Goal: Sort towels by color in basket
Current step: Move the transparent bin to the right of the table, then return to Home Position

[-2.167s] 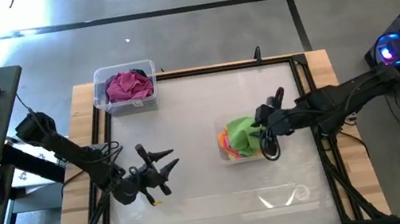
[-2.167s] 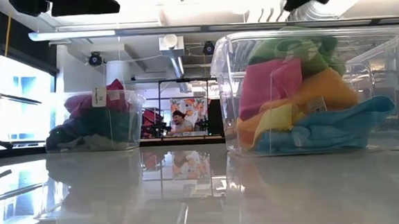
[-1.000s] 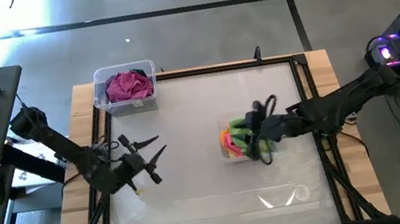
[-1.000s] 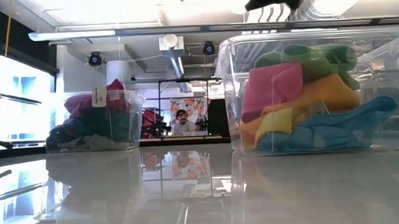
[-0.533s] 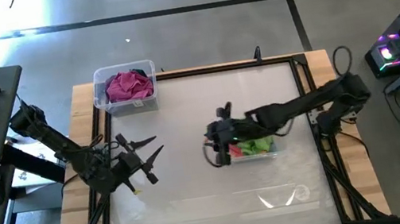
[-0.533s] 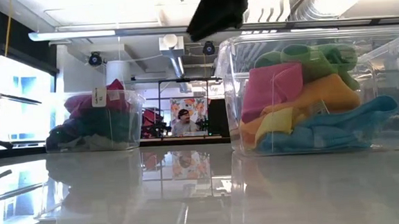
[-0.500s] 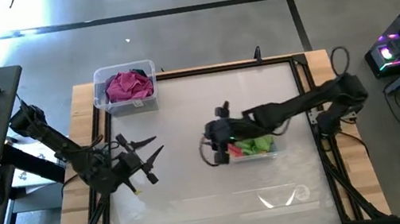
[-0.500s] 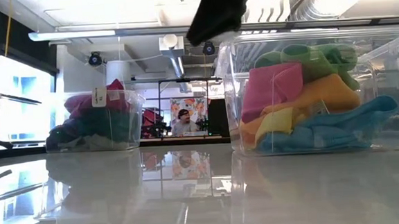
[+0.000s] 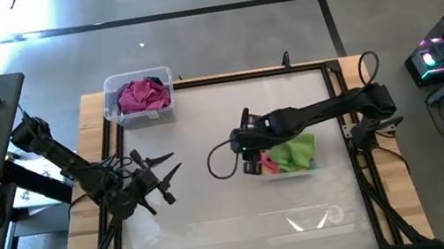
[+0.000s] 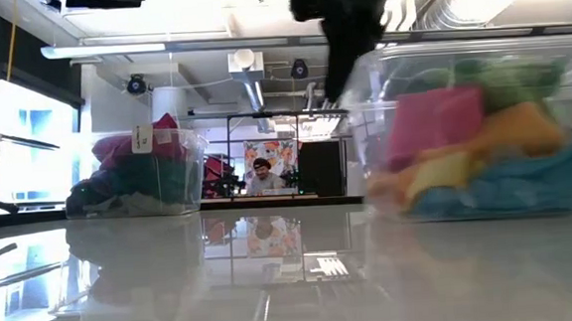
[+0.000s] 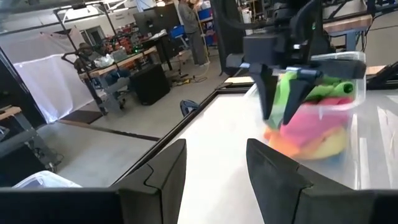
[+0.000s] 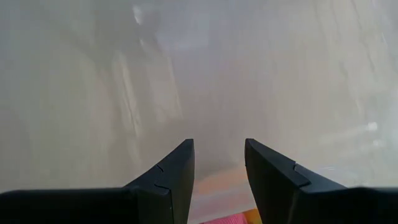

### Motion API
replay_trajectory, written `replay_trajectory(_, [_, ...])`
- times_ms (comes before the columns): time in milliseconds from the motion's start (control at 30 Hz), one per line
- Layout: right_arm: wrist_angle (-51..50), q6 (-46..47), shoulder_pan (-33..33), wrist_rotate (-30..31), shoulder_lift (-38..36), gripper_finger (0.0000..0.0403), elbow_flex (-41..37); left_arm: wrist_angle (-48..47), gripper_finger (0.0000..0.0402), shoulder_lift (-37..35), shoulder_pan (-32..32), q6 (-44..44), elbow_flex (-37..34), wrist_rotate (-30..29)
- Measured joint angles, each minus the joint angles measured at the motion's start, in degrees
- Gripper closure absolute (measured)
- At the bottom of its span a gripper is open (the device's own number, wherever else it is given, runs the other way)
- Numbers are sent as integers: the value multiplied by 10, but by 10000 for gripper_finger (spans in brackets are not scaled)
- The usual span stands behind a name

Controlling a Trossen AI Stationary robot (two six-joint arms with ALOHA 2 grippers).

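Observation:
A clear bin [image 9: 293,169] stands on the table right of centre and holds the towels in a heap: lime green [image 9: 299,146] on top, with pink [image 10: 433,122], orange [image 10: 518,126], yellow and light blue [image 10: 507,192] under it. My right gripper [image 9: 250,158] is open and points down at the bin's left wall, as the left wrist view shows [image 11: 281,115]. My left gripper [image 9: 170,177] is open and hovers over the table's left part, touching nothing. A second clear bin [image 9: 139,96] at the far left corner holds a magenta towel on darker ones. My right gripper comes from above, with its open fingers [image 11: 264,93] pointing down at the left wall's rim [image 12: 217,186] of the towel bin. One finger seems to stand outside the wall. The bin rests on the table and shows blurred. The exact place of touch does not show.
Bare table lies between the two bins and along the near edge. A black frame [image 9: 109,142] borders the table. Beyond the far edge the low view shows a room with a person [image 10: 257,172] at a desk.
My right gripper has moved from above the towel heap toward the table's left and has come down at the bin's left wall. The bin has slid toward the table's right, staying upright with the towels inside.

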Motion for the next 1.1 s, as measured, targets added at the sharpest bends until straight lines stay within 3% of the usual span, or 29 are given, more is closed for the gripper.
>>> replay_trajectory(300, [-155,83,61,54,-41,265,-4,-39,246,0,0,-41,0,5])
replay_trajectory(500, [-157,134,108,112,-90,265,-39,-68,246,0,0,-73,0,10])
replay_trajectory(633, [-71,108,129,157,-154,265,-86,-68,246,0,0,-74,0,10])
replay_trajectory(933, [202,25,117,151,-418,265,-322,-71,246,0,0,-70,0,10])
replay_trajectory(1100, [362,-23,101,94,-569,265,-464,-72,246,0,1,-69,0,10])
